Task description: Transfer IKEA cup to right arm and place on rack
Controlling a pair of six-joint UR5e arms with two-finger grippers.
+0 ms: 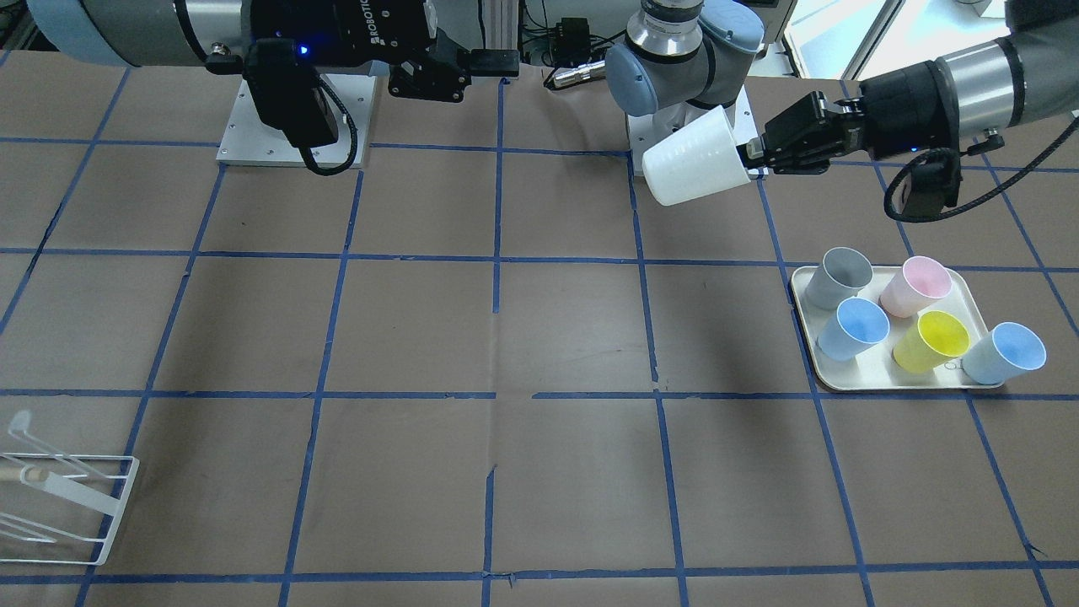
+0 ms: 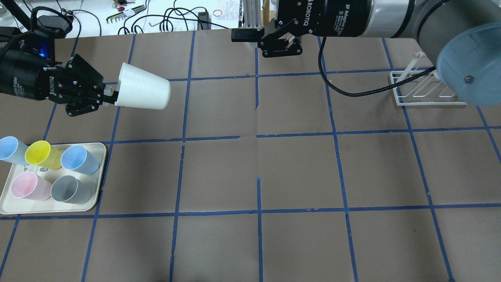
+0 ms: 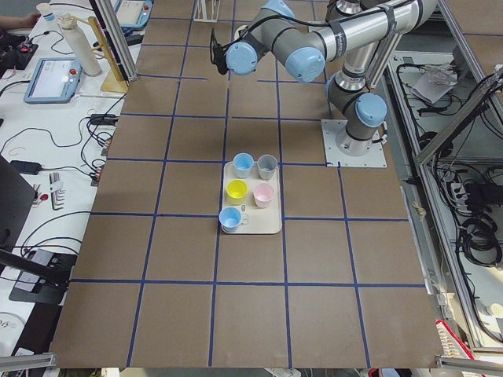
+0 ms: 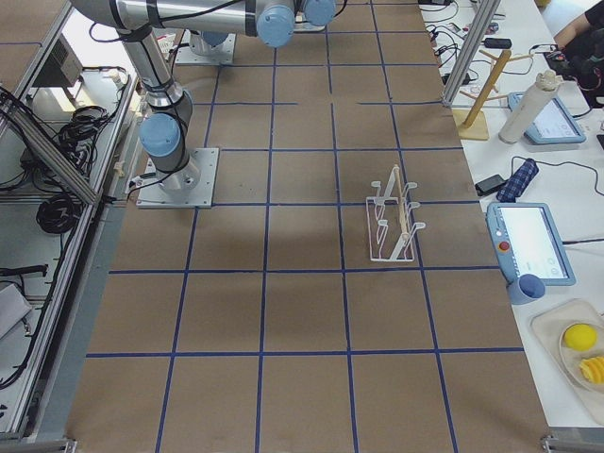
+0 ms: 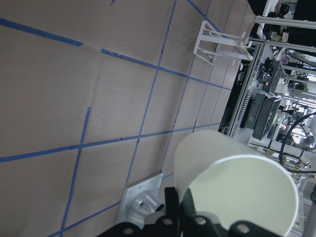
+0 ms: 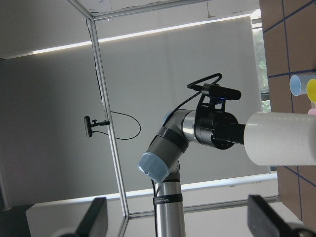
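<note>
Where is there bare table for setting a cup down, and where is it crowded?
Bare: the wide middle of the table, between the tray and the rack. Crowded: the tray, holding five cups. The left gripper holds the IKEA cup in the air.

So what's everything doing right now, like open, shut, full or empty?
White cup: in the air, tipped sideways, held at its rim.
Left gripper: shut on the white cup.
Right gripper: open, empty.
Rack: upright, empty.
Tray: holding five cups, all standing open end up.
</note>
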